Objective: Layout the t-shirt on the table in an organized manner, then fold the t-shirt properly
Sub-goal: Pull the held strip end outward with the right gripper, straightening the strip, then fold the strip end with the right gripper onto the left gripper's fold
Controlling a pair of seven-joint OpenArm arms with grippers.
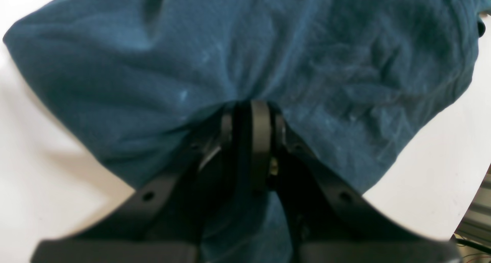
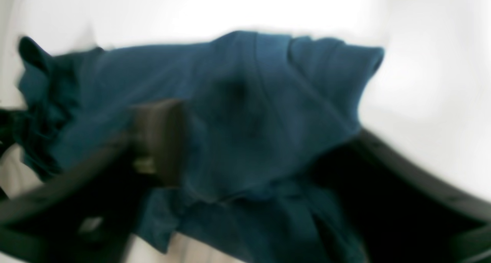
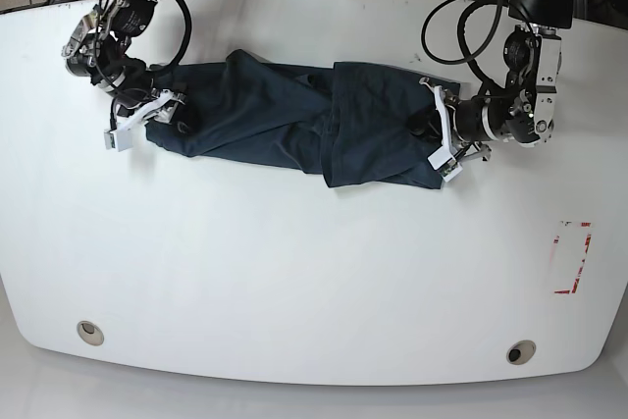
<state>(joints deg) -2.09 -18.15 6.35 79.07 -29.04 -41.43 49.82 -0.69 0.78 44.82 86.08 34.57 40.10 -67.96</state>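
The dark navy t-shirt (image 3: 294, 125) lies as a twisted, crumpled band across the far half of the white table (image 3: 294, 272). At the shirt's right end in the base view, my left gripper (image 3: 437, 139) is shut on a bunch of cloth. In the left wrist view its jaws (image 1: 251, 105) pinch the t-shirt (image 1: 245, 44) tightly. My right gripper (image 3: 145, 117) is at the shirt's left end, fingers apart. The right wrist view is blurred. It shows the t-shirt (image 2: 249, 113) lying between the spread jaws of that gripper (image 2: 253, 151), with one dark finger (image 2: 157, 140) on the cloth.
A red-outlined rectangle mark (image 3: 572, 257) sits near the table's right edge. Two round grommet holes (image 3: 89, 332) (image 3: 521, 351) lie along the near edge. Black cables (image 3: 461, 17) loop behind the arm on the right, beyond the far edge.
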